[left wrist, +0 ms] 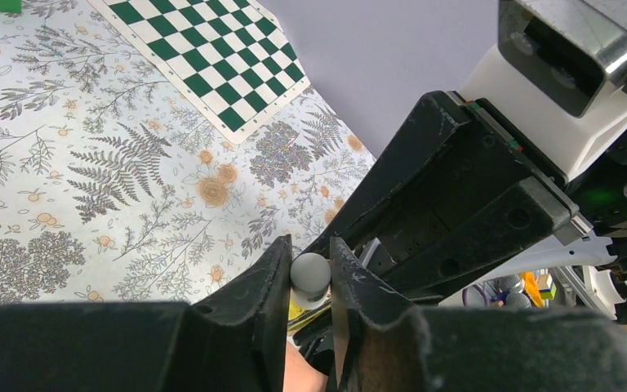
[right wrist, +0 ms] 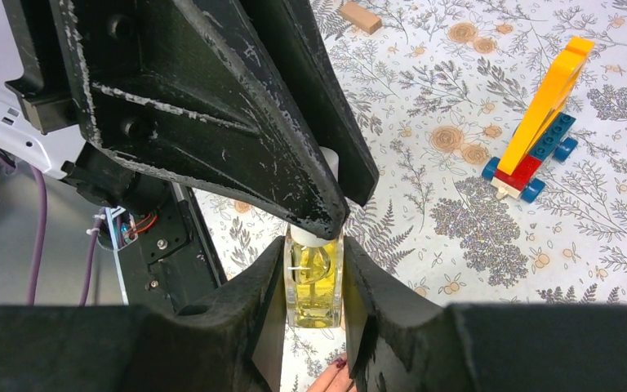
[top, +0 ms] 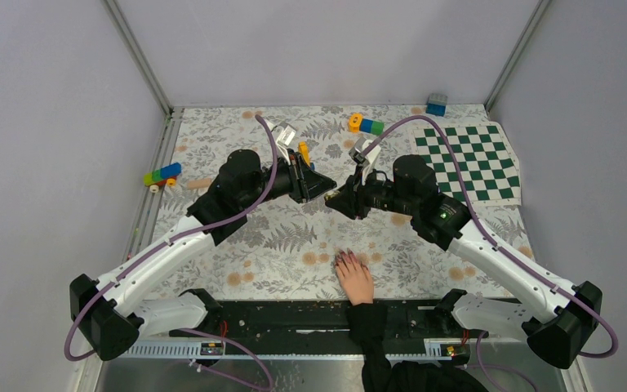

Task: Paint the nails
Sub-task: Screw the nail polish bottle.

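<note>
Over the middle of the table [top: 294, 237], covered in a matte cloth printed with ferns and flowers, the two arms met nose to nose. The right gripper [right wrist: 314, 249] was clamped on a small, square-sided glass bottle [right wrist: 313, 290] of clear yellow liquid, its scuffed black fingers pressed flat against both sides. The left gripper [left wrist: 309, 255] had narrowed onto the bottle's rounded, pale grey cap [left wrist: 310, 273], pinching it between its tips. Near the front edge a pale hand [top: 355, 280] in a black sleeve lay flat, its nails [top: 344, 258] small, dark and purplish-red, pointing towards the arms. A green-and-white chequered mat [top: 469, 163] lay at the far right.
</note>
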`<control>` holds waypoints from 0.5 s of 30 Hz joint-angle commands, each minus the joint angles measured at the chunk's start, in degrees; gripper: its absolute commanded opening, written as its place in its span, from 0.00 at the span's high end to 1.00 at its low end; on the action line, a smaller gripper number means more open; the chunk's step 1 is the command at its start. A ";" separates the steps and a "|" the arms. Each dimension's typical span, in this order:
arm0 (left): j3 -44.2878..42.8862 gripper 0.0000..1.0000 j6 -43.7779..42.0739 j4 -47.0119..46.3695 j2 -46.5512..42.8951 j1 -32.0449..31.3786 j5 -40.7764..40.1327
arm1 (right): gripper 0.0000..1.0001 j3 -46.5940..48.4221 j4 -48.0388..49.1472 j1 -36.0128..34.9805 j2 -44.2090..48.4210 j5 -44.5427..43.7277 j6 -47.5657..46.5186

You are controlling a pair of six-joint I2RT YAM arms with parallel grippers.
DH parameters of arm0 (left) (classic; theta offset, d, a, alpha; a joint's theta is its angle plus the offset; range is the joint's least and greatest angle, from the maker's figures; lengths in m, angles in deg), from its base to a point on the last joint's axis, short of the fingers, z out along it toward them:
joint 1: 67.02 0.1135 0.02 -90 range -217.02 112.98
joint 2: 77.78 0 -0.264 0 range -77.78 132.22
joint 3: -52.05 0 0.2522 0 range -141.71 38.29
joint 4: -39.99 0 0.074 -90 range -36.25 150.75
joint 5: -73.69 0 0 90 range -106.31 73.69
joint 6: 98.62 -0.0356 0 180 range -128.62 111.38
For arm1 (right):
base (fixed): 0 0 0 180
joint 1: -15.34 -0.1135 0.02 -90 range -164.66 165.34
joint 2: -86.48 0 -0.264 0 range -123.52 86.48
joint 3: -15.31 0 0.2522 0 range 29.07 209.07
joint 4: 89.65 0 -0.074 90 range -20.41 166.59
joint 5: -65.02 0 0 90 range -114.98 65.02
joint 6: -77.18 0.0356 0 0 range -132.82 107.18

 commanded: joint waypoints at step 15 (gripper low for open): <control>6.01 1.00 4.55 -22.40 -2.88 -0.71 28.77 | 1.00 1.10 11.06 0.15 2.26 20.43 4.34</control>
